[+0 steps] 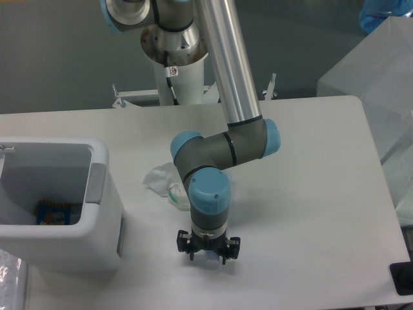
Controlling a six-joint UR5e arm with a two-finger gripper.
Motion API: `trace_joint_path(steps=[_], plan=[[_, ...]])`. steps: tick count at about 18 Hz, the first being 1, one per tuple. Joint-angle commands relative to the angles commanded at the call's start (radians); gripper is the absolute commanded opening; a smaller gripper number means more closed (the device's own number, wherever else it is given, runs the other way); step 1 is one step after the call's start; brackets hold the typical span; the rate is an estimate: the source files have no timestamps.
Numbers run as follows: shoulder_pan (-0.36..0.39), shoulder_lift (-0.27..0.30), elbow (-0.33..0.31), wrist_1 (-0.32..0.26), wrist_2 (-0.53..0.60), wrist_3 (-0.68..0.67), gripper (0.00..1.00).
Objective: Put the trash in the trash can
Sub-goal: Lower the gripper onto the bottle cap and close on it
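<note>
A crumpled clear wrapper with a green bit [162, 183] lies on the white table just left of my arm's wrist, partly hidden by it. My gripper [208, 255] points straight down, close to the tabletop in front of the wrapper, with its fingers spread apart. A small pale see-through patch shows between them, too small to identify. The bottle cannot be made out clearly. The white trash can [100, 194] stands at the table's left edge, well left of the gripper, with a grey panel on its right wall.
A blue packet [55, 212] lies inside the trash can. The robot base [174, 61] stands behind the table. A white draped shape [377, 84] is at the right, and a black object [401, 278] sits at the front right corner.
</note>
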Motion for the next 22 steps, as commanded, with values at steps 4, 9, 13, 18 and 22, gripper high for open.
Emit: trace_joint_path(steps=[4, 9, 13, 18, 22], plan=[[0.000, 0.000, 0.003, -0.002, 0.000, 0.000, 0.63], [0.000, 0.000, 0.006, 0.000, 0.000, 0.002, 0.62], [0.000, 0.000, 0.006, 0.000, 0.000, 0.002, 0.51], [0.000, 0.002, 0.005, 0.000, 0.014, 0.000, 0.31], [0.000, 0.003, 0.006, 0.000, 0.014, 0.000, 0.25]])
